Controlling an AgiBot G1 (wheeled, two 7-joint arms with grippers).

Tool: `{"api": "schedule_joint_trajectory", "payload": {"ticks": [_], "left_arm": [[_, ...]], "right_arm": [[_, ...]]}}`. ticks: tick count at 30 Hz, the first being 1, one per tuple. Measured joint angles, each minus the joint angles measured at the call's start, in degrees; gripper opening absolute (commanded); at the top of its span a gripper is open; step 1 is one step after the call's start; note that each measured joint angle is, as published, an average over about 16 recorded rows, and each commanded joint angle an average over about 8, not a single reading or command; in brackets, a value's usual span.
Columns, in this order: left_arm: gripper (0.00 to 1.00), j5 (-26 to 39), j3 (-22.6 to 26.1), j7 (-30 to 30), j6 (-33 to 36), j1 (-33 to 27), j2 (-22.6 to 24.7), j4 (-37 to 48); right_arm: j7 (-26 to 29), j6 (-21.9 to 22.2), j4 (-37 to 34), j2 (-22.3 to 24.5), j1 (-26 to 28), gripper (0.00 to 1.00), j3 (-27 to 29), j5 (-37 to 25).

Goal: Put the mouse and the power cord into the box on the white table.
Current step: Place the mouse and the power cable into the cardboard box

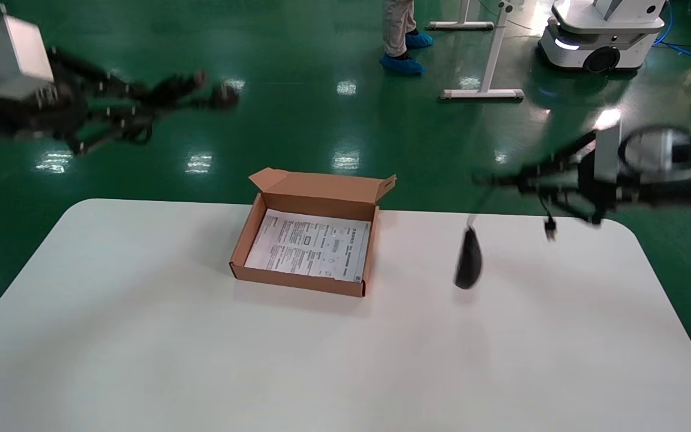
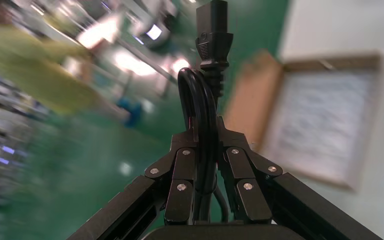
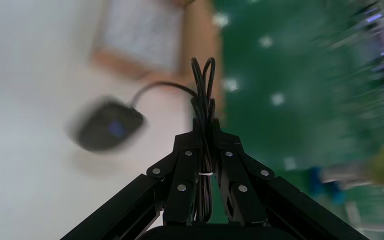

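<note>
The open brown box [image 1: 312, 231] sits at the back middle of the white table [image 1: 141, 336], with a white printed sheet on its bottom. High at the far left, off the table and over the green floor, my left gripper [image 1: 168, 93] [image 2: 203, 127] is shut on the bundled power cord [image 2: 200, 100], whose plug [image 2: 212, 40] sticks out past the fingers. My right gripper [image 1: 489, 179] [image 3: 206, 127] is shut on the mouse's bundled thin cable [image 3: 203, 85]. The black mouse [image 1: 469, 261] [image 3: 110, 127] dangles from it above the table, to the right of the box [image 3: 145, 35].
The cable's connector end [image 1: 549, 228] hangs under my right arm. On the green floor beyond the table are a person's feet in blue shoe covers [image 1: 402, 60], a white stand [image 1: 483, 93] and another robot's base [image 1: 600, 36].
</note>
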Motion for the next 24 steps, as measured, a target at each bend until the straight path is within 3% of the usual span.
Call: {"api": "schedule_joint_trajectory", "payload": {"ticks": [9,17,24], "left_arm": [[0.0,-4.42,-3.67,-2.99,-7.61,-0.56,1.47,-7.35],[0.0,-4.06,-3.74,-3.8,-11.15,0.06,2.92,-9.02],[0.0,-2.79,-2.95,-3.15,-11.38,0.13,3.33,-7.18]], "right_arm": [[1.32,4.8,-0.37,-8.38,3.05,0.0,1.83,2.89],[-1.01,9.82,-3.52,-17.6,1.0,0.0,1.93,3.44],[-3.23,13.31,-6.17,-23.01,-1.33,0.0,1.4,3.11]]}}
